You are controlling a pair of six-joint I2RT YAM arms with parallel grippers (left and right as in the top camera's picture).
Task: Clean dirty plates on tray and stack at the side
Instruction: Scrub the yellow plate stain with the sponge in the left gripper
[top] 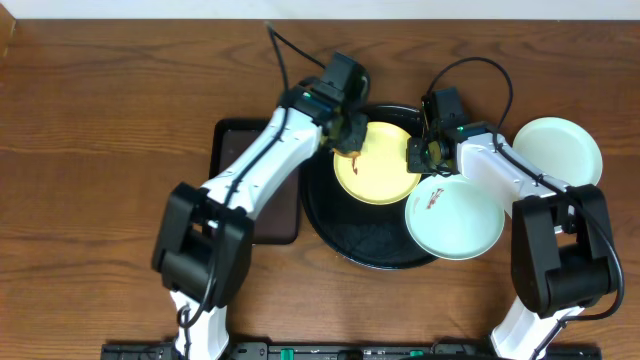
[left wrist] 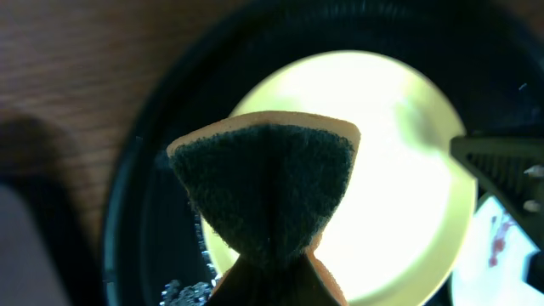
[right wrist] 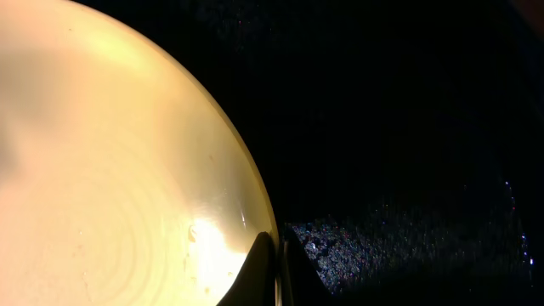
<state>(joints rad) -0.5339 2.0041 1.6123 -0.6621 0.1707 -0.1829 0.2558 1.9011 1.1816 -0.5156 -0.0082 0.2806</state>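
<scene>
1. Left end effector [top: 347,143]: I read it as closed on a folded sponge [left wrist: 263,183]. In the left wrist view the sponge's dark scouring face points toward the camera and its orange backing shows along the top edge. The sponge sits over the upper left part of the yellow plate [top: 378,165].

2. Right end effector [top: 418,157]: closed on the right rim of the yellow plate. In the right wrist view the fingertips [right wrist: 263,276] meet at the plate's edge at the bottom of the frame, with only a thin slit between them.

3. Tray [top: 330,215]: round, black and glossy, at the centre of the overhead frame. The yellow plate lies in its upper half. I see a small dark smear on the plate's left side, just beside the sponge.

4. Mint plate [top: 460,225]: lower right of the tray, overlapping the tray's rim. It has a red smear near its upper left edge.

5. Far mint plate [top: 560,150]: on the bench [top: 120,100] at the right of the frame, off the tray. It looks clean to me.

6. Brown tray [top: 232,135]: rectangular, left of the tray, largely covered by the left arm.
</scene>
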